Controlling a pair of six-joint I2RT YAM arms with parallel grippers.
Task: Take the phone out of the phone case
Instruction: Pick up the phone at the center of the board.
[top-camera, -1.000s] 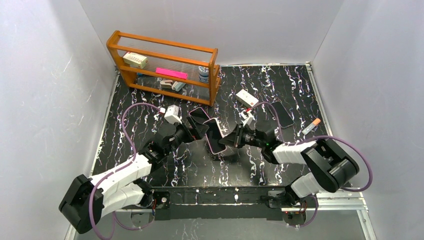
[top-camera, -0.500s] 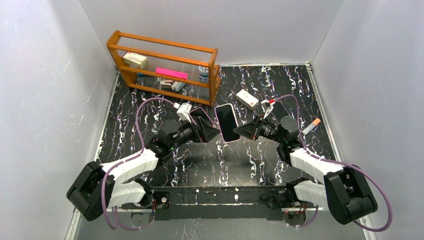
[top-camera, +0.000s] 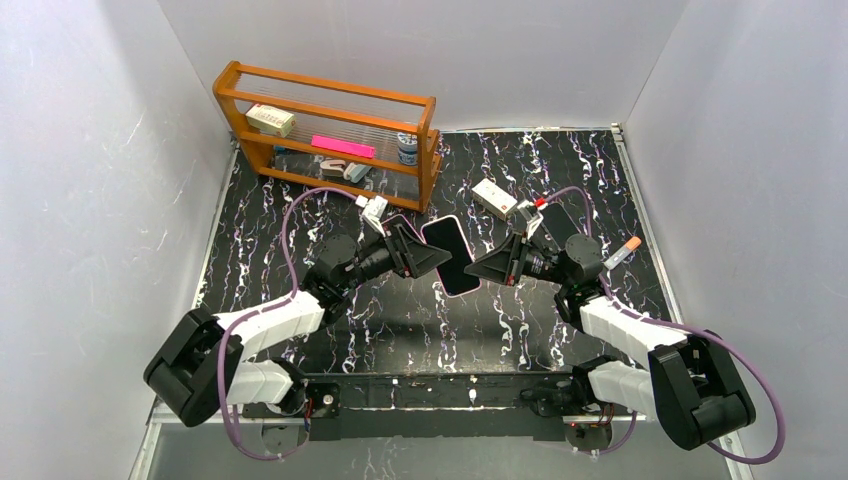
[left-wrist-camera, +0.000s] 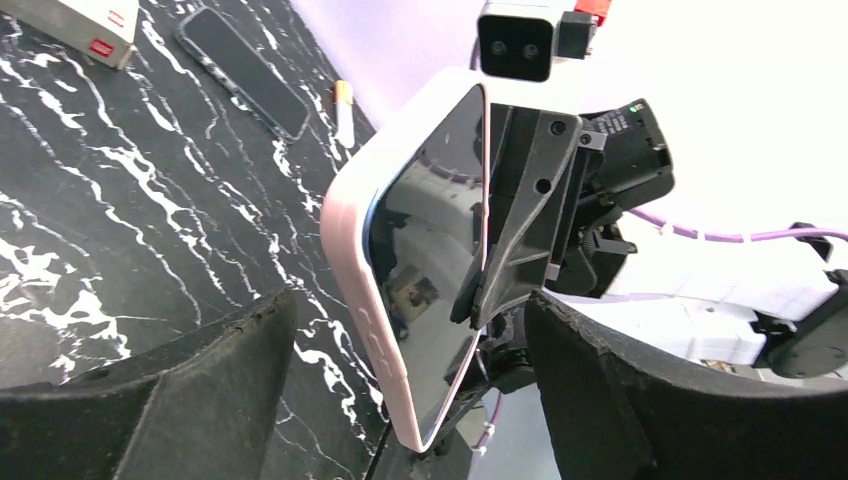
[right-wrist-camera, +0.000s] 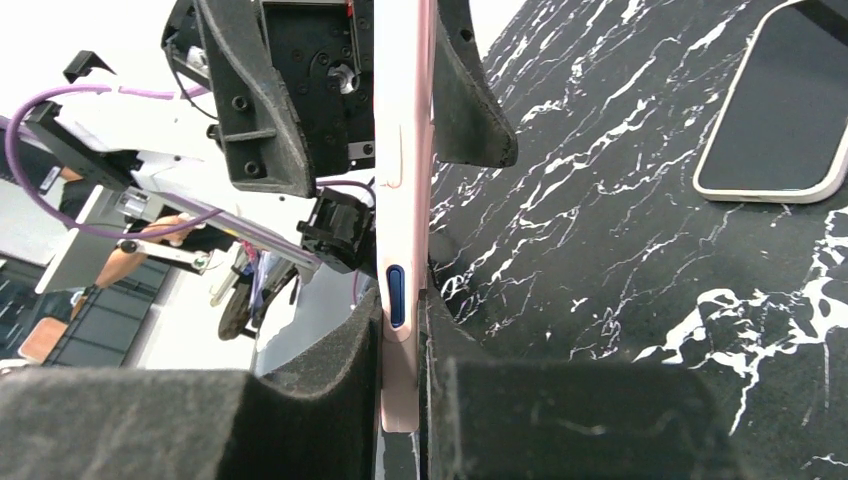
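The phone (top-camera: 452, 256), dark-screened and sitting in its pink phone case (left-wrist-camera: 352, 262), is held roughly flat above the middle of the table. My right gripper (top-camera: 492, 266) is shut on its right end; the right wrist view shows the case edge (right-wrist-camera: 403, 150) pinched between the pads (right-wrist-camera: 335, 385). My left gripper (top-camera: 428, 254) faces it from the left, open. Its fingers (left-wrist-camera: 160, 400) stand on either side of the phone screen (left-wrist-camera: 432, 235) with a gap on each side.
A wooden rack (top-camera: 330, 130) with small items stands at the back left. On the table to the right lie a second phone (top-camera: 565, 228), a white box (top-camera: 494, 196) and a marker (top-camera: 622, 252).
The right arm lifted the phone higher and carried it back and to the right. The left gripper followed and now straddles the phone's left end, its jaws slightly narrower.
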